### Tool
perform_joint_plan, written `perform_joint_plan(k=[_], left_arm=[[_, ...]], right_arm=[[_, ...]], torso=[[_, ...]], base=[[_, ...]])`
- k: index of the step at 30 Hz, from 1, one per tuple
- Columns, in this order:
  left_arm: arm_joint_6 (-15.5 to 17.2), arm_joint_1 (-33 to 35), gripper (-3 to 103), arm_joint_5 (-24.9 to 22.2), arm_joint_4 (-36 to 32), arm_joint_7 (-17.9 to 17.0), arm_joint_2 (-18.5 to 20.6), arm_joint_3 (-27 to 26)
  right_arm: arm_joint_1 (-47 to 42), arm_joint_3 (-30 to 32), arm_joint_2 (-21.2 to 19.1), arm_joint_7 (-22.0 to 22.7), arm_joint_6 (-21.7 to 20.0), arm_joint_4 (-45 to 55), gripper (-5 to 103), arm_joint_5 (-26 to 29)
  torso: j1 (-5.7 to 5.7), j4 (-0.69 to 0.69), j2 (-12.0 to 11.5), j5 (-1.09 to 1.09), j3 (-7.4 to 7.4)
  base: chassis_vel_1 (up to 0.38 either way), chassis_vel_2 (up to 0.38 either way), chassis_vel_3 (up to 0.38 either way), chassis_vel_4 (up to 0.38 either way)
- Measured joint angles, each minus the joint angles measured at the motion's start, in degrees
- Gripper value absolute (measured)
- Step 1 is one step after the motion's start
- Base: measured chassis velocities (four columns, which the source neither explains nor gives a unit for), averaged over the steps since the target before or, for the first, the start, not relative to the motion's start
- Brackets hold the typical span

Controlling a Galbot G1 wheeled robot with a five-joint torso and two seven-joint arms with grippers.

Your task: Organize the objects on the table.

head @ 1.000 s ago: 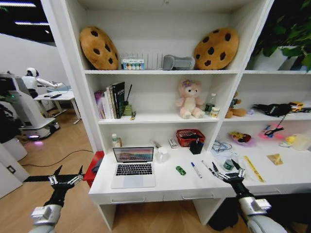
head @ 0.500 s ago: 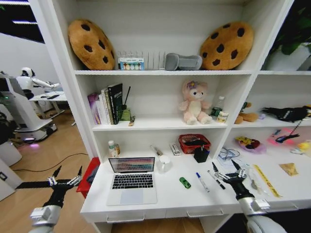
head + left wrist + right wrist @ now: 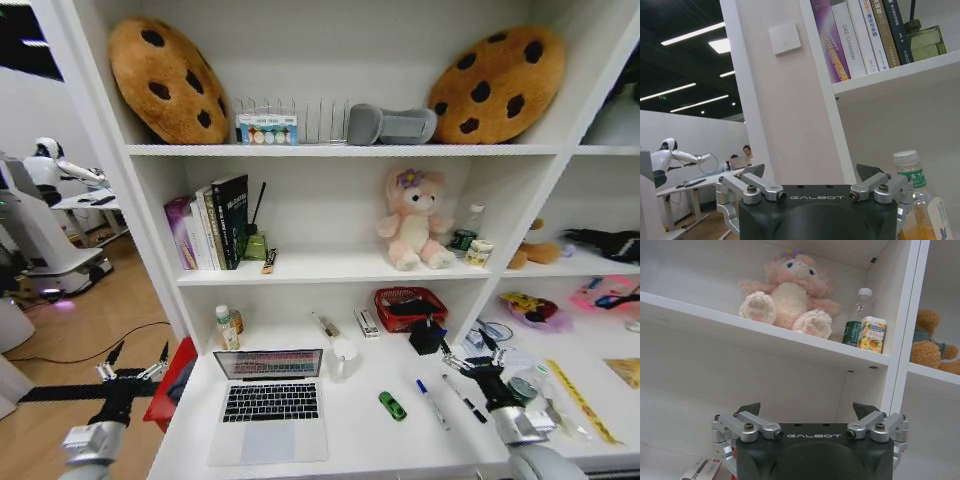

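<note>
On the white table (image 3: 350,440) lie a silver laptop (image 3: 268,405) with its lid open, a tiny green toy car (image 3: 392,405), a blue-capped white marker (image 3: 432,403) and a thin black pen (image 3: 465,398). My right gripper (image 3: 472,360) hovers open just beyond the pen, near the table's right part, with nothing in it. In the right wrist view the right gripper (image 3: 807,409) is spread wide, facing the shelf wall. My left gripper (image 3: 132,365) hangs open over the floor, left of the table; the left gripper (image 3: 811,172) holds nothing.
At the table's back stand a red wire basket (image 3: 410,305), a black pen holder (image 3: 427,337), a white mug (image 3: 343,352) and a bottle (image 3: 225,327). A red stool (image 3: 168,390) sits by the table's left end. Shelves with books (image 3: 210,225) and a plush (image 3: 415,220) rise above.
The whole picture has shifted: the camera has come closer to the desk and shelves, which now look larger. Both grippers keep the same open pose.
</note>
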Motion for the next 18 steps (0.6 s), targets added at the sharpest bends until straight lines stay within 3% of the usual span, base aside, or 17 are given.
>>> perform_joint_plan(k=[2, 4, 7, 8, 12, 18], left_arm=[[0.1, 0.0, 101, 0.3, -0.1, -0.2, 0.0, 0.0], [0.1, -0.1, 96, 0.3, -0.1, -0.2, 0.1, 0.0], [-0.4, 0.0, 80, 0.7, -0.6, 0.1, 0.6, -0.1], [-0.4, 0.0, 80, 0.7, -0.6, 0.1, 0.6, -0.1], [0.2, 1.0, 58, -0.4, -2.5, 0.7, 2.1, -0.6], [1.2, 0.8, 42, -1.8, -3.6, 0.8, 5.4, -0.8]], right_arm=[[0.0, 0.0, 0.0, 0.0, 0.0, 0.0, 100, -0.2], [0.0, 0.0, 0.0, 0.1, 0.0, 0.0, 100, -0.4], [0.0, -0.2, 0.4, 0.2, 0.2, -0.3, 100, -0.7], [0.0, -0.2, 0.4, 0.2, 0.2, -0.3, 100, -0.7], [-0.2, -0.2, 1.0, 0.2, 0.4, -0.4, 100, -0.9], [-0.6, -0.2, 1.7, 0.2, 0.8, -0.5, 100, -1.2]], torso=[[0.00, 0.00, 0.0, 0.02, 0.00], [-0.03, 0.00, 0.0, 0.02, 0.00], [-0.06, 0.01, 0.0, 0.01, -0.02], [-0.06, 0.01, 0.0, 0.01, -0.02], [-0.05, 0.02, 0.0, 0.02, -0.01], [-0.05, 0.00, 0.0, 0.01, -0.01]], base=[[0.000, 0.000, 0.000, 0.000], [0.000, 0.000, 0.000, 0.000], [0.000, 0.000, 0.000, 0.000], [0.000, 0.000, 0.000, 0.000], [0.000, 0.000, 0.000, 0.000], [0.000, 0.000, 0.000, 0.000]])
